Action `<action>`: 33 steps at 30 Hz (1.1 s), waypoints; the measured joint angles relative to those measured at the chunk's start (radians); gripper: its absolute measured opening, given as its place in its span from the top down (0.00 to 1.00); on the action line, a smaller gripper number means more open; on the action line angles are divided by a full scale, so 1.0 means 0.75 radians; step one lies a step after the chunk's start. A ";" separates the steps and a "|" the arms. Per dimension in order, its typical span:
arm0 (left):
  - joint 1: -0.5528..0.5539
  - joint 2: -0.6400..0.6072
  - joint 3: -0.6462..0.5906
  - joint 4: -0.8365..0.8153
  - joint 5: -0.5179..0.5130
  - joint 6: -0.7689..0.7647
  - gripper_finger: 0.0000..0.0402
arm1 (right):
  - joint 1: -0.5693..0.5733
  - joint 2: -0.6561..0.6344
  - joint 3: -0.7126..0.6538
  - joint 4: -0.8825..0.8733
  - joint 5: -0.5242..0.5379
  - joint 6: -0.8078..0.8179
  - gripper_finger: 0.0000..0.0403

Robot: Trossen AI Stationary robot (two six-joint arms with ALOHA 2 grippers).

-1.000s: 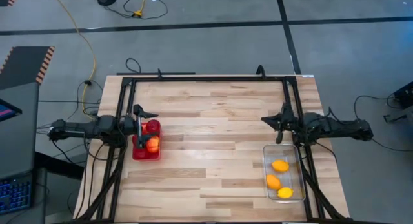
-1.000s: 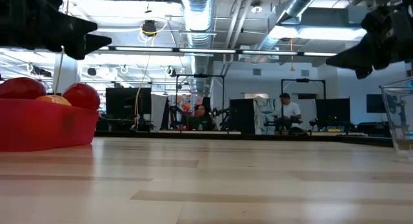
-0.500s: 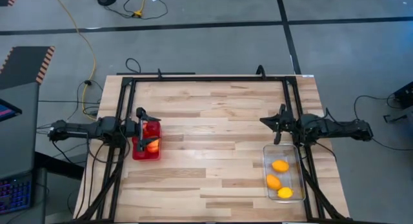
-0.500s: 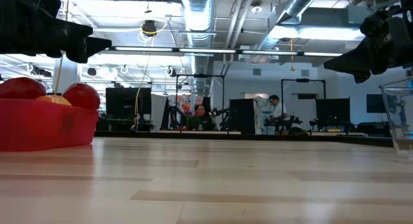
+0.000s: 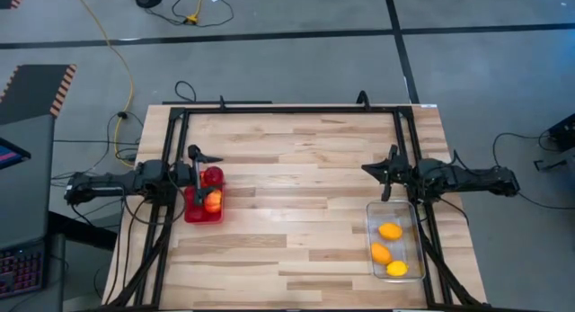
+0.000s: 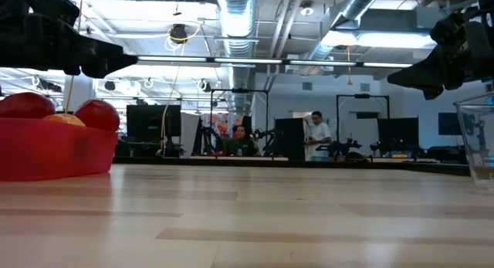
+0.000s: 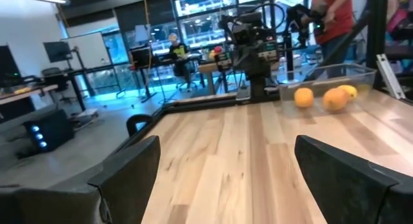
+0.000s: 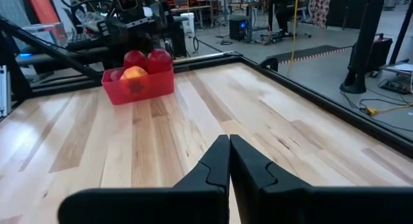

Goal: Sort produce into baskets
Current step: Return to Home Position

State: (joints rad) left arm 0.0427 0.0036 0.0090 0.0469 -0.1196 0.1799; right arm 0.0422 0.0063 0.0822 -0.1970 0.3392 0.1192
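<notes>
- Two bins stand on the tabletop (image 5: 296, 195): the red bin (image 5: 203, 218) near its left edge and the clear bin (image 5: 409, 245) by its right edge, well apart.
- The red bin holds red pieces (image 6: 96, 113) and an orange tomato (image 5: 213, 202), heaped above its rim.
- Three yellow-orange ovals (image 5: 390, 230) lie in a row inside the clear bin.
- The left arm (image 5: 117, 180) reaches in over the red bin; the left jaws are spread wide, with nothing between them.
- The right arm (image 5: 458, 179) hangs above the tabletop just past the clear bin's far end; the right jaws are pressed together, empty.
</notes>
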 joint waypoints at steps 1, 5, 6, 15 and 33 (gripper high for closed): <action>0.007 0.000 0.000 0.000 0.000 0.000 0.13 | 0.000 0.000 0.000 0.000 0.000 0.000 0.91; 0.022 0.000 -0.001 0.000 0.004 0.011 0.13 | 0.000 0.000 0.000 -0.001 0.000 -0.044 0.91; 0.023 0.000 -0.001 0.000 0.004 0.023 0.13 | 0.000 0.000 0.000 -0.001 0.000 -0.046 0.91; 0.023 0.000 -0.002 0.000 0.005 0.046 0.13 | 0.000 0.000 -0.064 0.233 -0.024 -0.151 0.91; 0.023 0.000 -0.003 0.000 0.005 0.049 0.14 | 0.000 0.000 -0.083 0.289 -0.039 -0.310 0.91</action>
State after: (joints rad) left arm 0.0601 0.0036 0.0067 0.0470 -0.1157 0.2164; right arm 0.0422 0.0063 0.0200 0.0200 0.3099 -0.1135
